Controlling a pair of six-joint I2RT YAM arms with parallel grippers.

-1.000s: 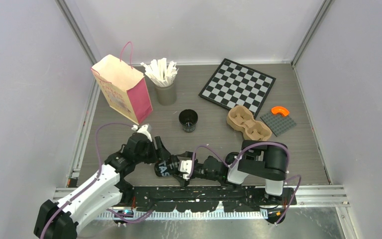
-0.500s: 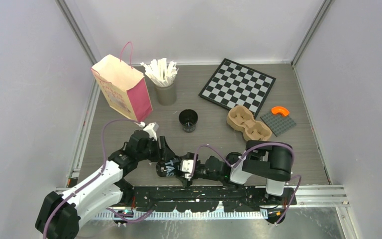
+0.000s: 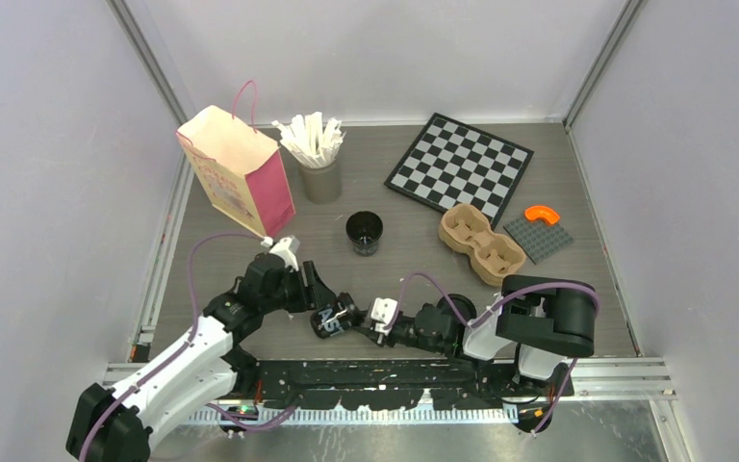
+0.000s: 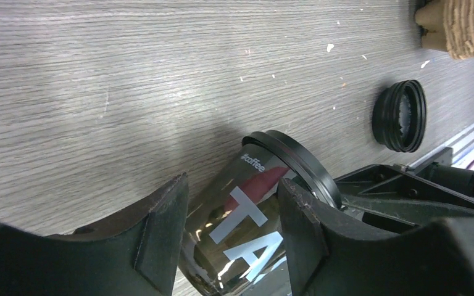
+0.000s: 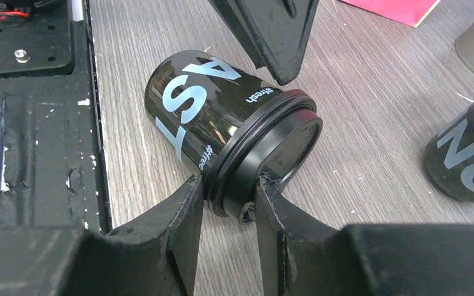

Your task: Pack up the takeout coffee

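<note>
left claw (image 4: 231, 188) part open beside toppled black paper cup (image 5: 203, 117) nearward of pink paper bag (image 3: 241, 173) | right claw (image 5: 228, 185) pinching its round plastic lid (image 5: 271, 154) | we are risking tugging it off

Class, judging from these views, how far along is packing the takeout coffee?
Done: one black cup wears its lid. In hand: the left claw is part open beside its body and the right claw pinches the lid rim. Left: the second cup stands open, a spare lid lies loose, and the carrier holds nothing.

The cup (image 5: 203, 117) lies sideways between left hand (image 4: 231, 197) and right hand (image 5: 229, 185).
</note>
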